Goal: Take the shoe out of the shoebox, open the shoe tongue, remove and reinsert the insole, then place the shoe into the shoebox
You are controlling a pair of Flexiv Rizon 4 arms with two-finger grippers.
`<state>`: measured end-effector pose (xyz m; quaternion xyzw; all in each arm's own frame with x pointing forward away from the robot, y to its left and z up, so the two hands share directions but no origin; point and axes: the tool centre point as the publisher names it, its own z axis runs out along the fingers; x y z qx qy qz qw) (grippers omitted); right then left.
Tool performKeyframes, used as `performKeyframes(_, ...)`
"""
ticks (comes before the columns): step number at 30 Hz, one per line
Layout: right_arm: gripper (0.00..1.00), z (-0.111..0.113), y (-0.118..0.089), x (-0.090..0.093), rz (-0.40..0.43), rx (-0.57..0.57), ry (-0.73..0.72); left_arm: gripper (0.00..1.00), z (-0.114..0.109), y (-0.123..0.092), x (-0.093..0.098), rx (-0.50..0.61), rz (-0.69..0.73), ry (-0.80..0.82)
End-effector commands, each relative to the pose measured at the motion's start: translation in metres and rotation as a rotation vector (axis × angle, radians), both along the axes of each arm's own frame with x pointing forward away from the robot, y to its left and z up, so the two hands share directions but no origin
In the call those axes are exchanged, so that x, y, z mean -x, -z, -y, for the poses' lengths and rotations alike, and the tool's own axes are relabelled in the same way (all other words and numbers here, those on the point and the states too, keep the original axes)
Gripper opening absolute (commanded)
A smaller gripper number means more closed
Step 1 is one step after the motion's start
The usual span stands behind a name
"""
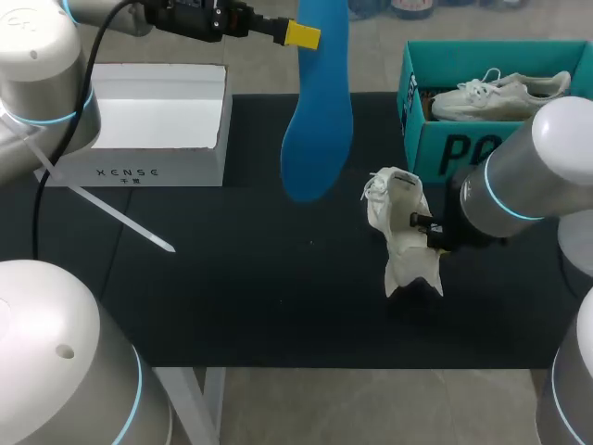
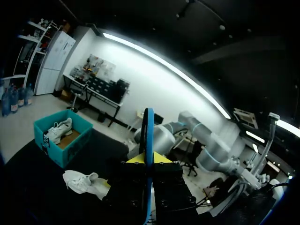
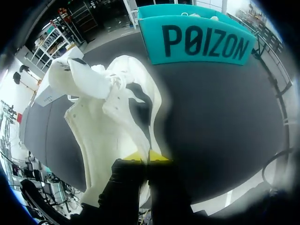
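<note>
The left hand (image 1: 301, 35) is clenched on the top of the blue insole (image 1: 317, 130), which hangs wider end down above the tabletop (image 1: 250, 287), left of the shoe (image 1: 400, 232) and apart from it. The right hand (image 3: 147, 156) is pinched shut on the shoe's rim, propping it on the tabletop just near of the teal shoebox (image 1: 431, 148).

To my eye the insole is out and putting it back is the step in hand. Doing that well means the right hand gripping the shoe firmly, mouth open toward the insole and tongue clear. The insole's wide end should be aimed into the opening and slid in flat, not folded.

Counting: two white shoes, this one and another (image 1: 500, 93) lying in the shoebox. There is one insole. There are two boxes, the teal one and a white box (image 1: 139, 171) at far left.
</note>
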<state>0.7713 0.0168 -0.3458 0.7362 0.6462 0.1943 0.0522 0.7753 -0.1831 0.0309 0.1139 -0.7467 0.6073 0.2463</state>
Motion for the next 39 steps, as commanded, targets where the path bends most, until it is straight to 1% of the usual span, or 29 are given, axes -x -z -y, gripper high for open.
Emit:
performKeyframes(1, 0.00, -0.008, 0.012, 0.000, 0.005, -0.017, -0.002, 0.00, 0.000, 0.001, 0.001, 0.000, 0.001, -0.002)
performKeyframes(7, 0.00, -0.014, 0.025, 0.007, -0.013, -0.037, -0.015, 0.00, 0.000, 0.001, 0.001, 0.000, 0.001, -0.002)
performKeyframes(12, 0.00, -0.016, 0.034, 0.009, -0.027, -0.046, -0.017, 0.00, 0.000, 0.001, 0.001, 0.000, 0.001, -0.002)
performKeyframes(19, 0.00, -0.018, 0.041, 0.009, -0.039, -0.042, -0.021, 0.00, 0.000, 0.001, 0.001, 0.000, 0.001, -0.002)
performKeyframes(22, 0.00, -0.017, 0.040, 0.010, -0.038, -0.023, -0.011, 0.00, 0.000, 0.001, 0.001, 0.000, 0.001, -0.002)
performKeyframes(23, 0.55, -0.017, 0.036, 0.011, -0.030, -0.011, -0.010, 0.00, 0.000, 0.001, 0.001, 0.000, 0.001, -0.002)
performKeyframes(24, 1.00, -0.017, 0.031, 0.012, -0.020, -0.002, -0.005, 0.00, 0.000, 0.001, 0.001, 0.000, 0.001, -0.002)
performKeyframes(32, 1.00, -0.009, -0.001, 0.015, 0.027, -0.004, -0.023, 0.00, 0.000, 0.001, 0.001, 0.000, 0.001, -0.002)
performKeyframes(35, 1.00, -0.005, -0.017, 0.014, 0.052, -0.015, -0.036, 0.00, 0.000, 0.001, 0.001, 0.000, 0.001, -0.002)
performKeyframes(36, 1.00, -0.003, -0.024, 0.013, 0.056, -0.035, -0.048, 0.00, 0.000, 0.001, 0.001, 0.000, 0.001, -0.002)
performKeyframes(38, 1.00, -0.001, -0.036, 0.010, 0.046, -0.139, -0.065, 0.00, 0.000, 0.001, 0.001, 0.000, 0.001, -0.002)
performKeyframes(39, 1.00, -0.001, -0.036, 0.010, 0.046, -0.139, -0.065, 0.00, 0.000, 0.001, 0.001, 0.000, 0.001, -0.002)
